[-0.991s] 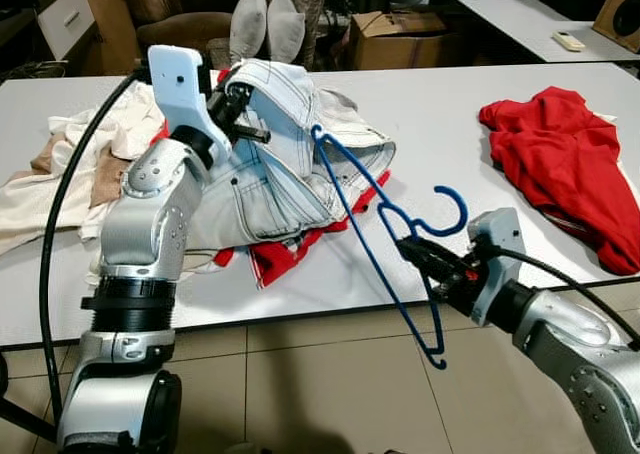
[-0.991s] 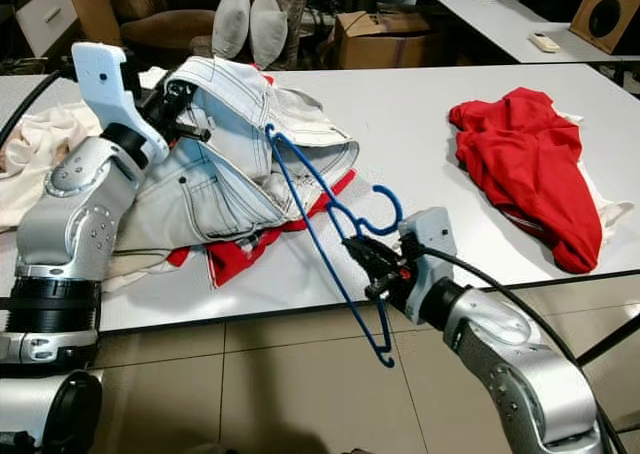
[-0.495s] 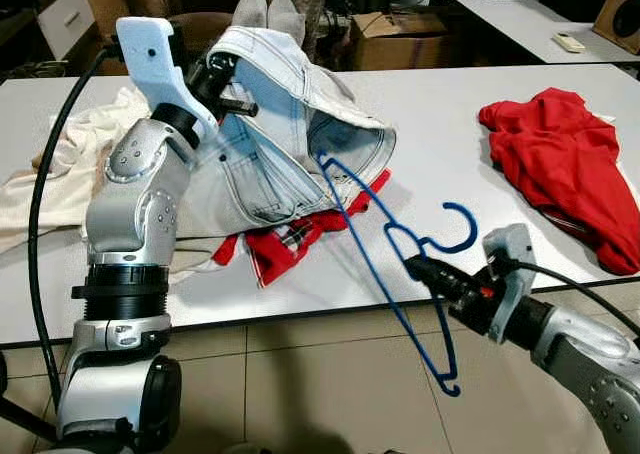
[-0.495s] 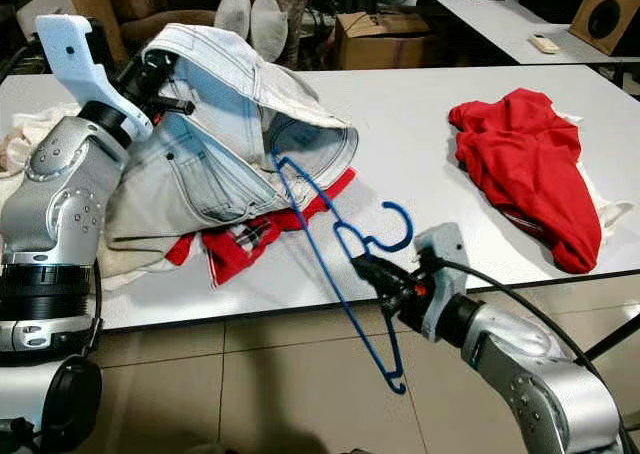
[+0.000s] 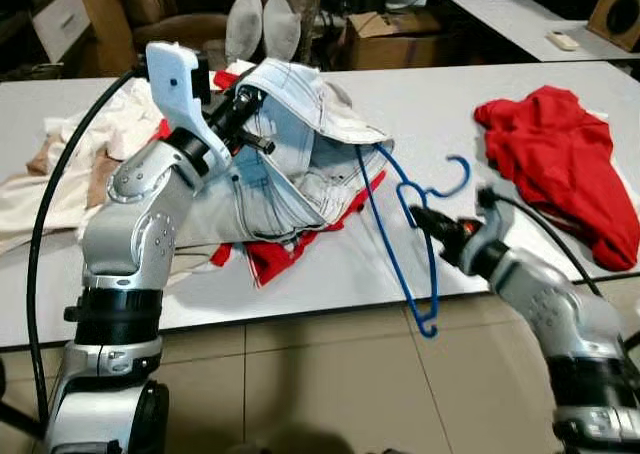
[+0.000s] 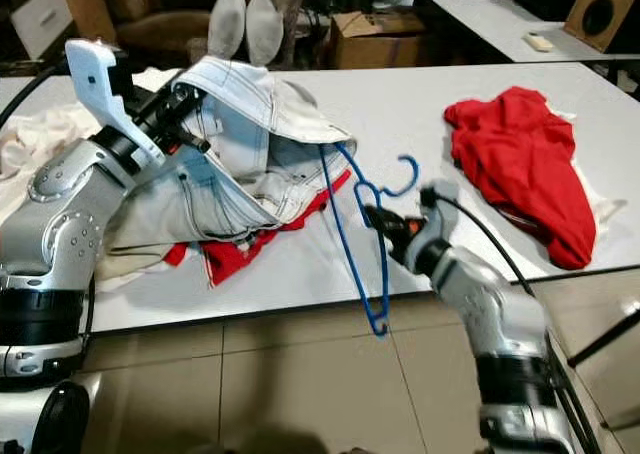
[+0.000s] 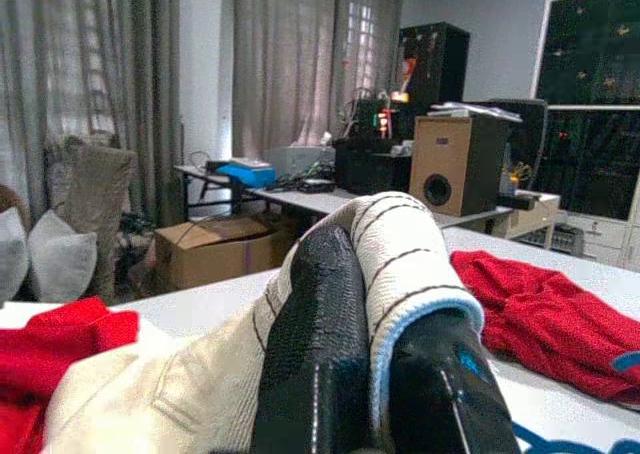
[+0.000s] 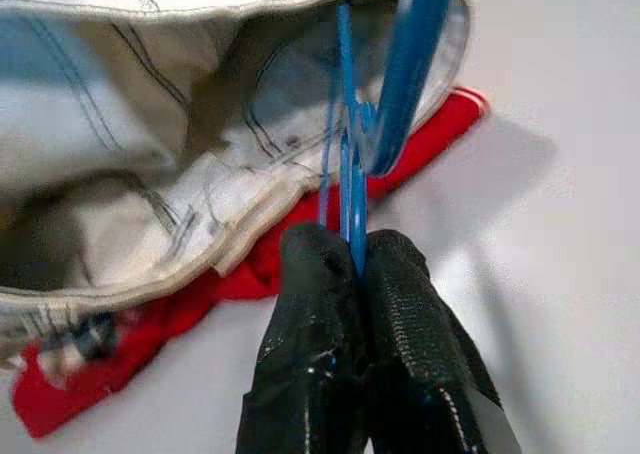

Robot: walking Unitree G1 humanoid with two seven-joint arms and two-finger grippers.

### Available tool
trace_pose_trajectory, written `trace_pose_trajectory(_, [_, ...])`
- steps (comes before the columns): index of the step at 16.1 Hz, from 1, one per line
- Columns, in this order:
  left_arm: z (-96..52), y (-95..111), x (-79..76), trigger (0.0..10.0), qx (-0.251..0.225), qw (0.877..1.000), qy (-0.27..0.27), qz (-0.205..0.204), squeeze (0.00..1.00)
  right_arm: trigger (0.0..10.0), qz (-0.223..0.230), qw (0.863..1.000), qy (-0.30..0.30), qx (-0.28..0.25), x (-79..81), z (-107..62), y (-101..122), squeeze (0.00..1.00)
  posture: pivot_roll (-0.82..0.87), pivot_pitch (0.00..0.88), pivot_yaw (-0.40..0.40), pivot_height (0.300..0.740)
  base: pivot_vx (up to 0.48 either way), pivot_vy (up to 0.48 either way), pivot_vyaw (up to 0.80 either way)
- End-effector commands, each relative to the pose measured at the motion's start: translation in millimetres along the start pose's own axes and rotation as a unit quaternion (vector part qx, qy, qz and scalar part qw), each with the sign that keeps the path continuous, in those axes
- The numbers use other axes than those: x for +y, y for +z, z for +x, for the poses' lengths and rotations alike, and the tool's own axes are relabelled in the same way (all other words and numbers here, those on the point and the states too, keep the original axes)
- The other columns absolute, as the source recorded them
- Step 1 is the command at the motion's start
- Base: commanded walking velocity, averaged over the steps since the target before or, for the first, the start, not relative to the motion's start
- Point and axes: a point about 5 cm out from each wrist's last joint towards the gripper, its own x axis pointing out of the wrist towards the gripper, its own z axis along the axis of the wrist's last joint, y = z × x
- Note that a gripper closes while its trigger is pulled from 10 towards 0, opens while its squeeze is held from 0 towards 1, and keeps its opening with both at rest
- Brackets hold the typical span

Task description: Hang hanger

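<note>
A thin blue wire hanger [image 5: 400, 236] hangs over the table's front edge, its hook [image 5: 452, 176] pointing up and its top arm reaching under the raised waistband. My right gripper [image 5: 425, 220] is shut on the hanger's neck; in the right wrist view the fingers [image 8: 318, 344] pinch the blue wire [image 8: 348, 189]. The pale denim garment [image 5: 290, 159] lies bunched on the table with its waistband lifted. My left gripper [image 5: 245, 124] is shut on that waistband, and the left wrist view shows the fabric edge [image 7: 400, 264] pinched between the fingers [image 7: 310, 374].
A white table [image 5: 420, 99] carries a red-and-white cloth [image 5: 275, 254] under the denim, a cream heap [image 5: 60, 164] at the left and a red garment [image 5: 560, 164] at the right. Tiled floor [image 5: 320, 384] lies in front. A cardboard box [image 5: 390, 24] and cushions [image 5: 262, 22] stand behind.
My right gripper has carried the hanger toward the denim, turning it so its upper arm now slips into the open waistband. My left gripper has shifted the waistband slightly.
</note>
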Motion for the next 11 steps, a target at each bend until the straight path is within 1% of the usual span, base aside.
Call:
trace_pose_trajectory(1, [-3.3,-4,-1.3,0.0,0.019,1.000,-0.002,0.017,0.00,10.0,0.024,0.999,0.010,-0.026,-0.8,13.0,11,0.00,-0.08,0.000,-0.025,0.740,0.000,0.000,0.00])
trace_pose_trajectory(3, [-12.7,-20,-0.7,0.0,0.072,0.996,-0.006,0.051,0.00,10.0,0.054,0.997,0.026,-0.045,4.2,28.4,21,0.00,-0.07,0.002,-0.035,0.740,0.000,0.000,0.00])
trace_pose_trajectory(4, [-18.0,-26,-1.4,0.0,0.098,0.993,-0.015,0.064,0.00,10.0,0.057,0.997,0.025,-0.051,6.7,33.1,24,0.00,-0.07,0.003,-0.035,0.740,0.000,0.000,0.00])
trace_pose_trajectory(5, [-22.1,-30,-2.0,0.0,0.115,0.991,-0.022,0.069,0.00,10.0,0.061,0.996,0.025,-0.059,8.6,36.3,25,0.00,-0.07,0.005,-0.033,0.740,0.000,0.000,0.00])
trace_pose_trajectory(6, [-24.2,-32,-2.7,0.0,0.123,0.989,-0.028,0.070,0.00,10.0,0.077,0.994,0.025,-0.071,8.7,38.7,28,0.00,-0.07,0.007,-0.031,0.740,0.000,0.000,0.00])
trace_pose_trajectory(7, [-28.7,-37,-5.4,0.0,0.144,0.986,-0.049,0.071,0.00,10.0,0.123,0.986,0.019,-0.107,7.4,43.3,34,0.00,-0.07,0.008,-0.028,0.740,0.000,0.000,0.00])
trace_pose_trajectory(8, [-30.6,-40,-6.3,0.0,0.157,0.983,-0.058,0.074,0.00,10.0,0.159,0.979,0.020,-0.125,7.0,45.3,38,0.00,-0.07,0.009,-0.022,0.740,0.000,0.000,0.00])
trace_pose_trajectory(9, [-33.1,-43,-9.8,0.0,0.170,0.979,-0.078,0.080,0.00,10.0,0.196,0.970,0.017,-0.145,6.6,47.7,41,0.00,-0.07,0.009,-0.020,0.740,0.000,0.000,0.00])
trace_pose_trajectory(10, [-34.6,-45,-14.4,0.0,0.178,0.976,-0.099,0.081,0.00,10.0,0.222,0.962,0.011,-0.157,6.3,49.8,42,0.00,-0.07,0.010,-0.017,0.740,0.000,0.000,0.00])
trace_pose_trajectory(11, [-34.7,-44,-16.2,0.0,0.179,0.975,-0.105,0.079,0.00,10.0,0.234,0.958,0.002,-0.165,5.5,51.2,43,0.00,-0.06,0.009,-0.016,0.740,0.000,0.000,0.00])
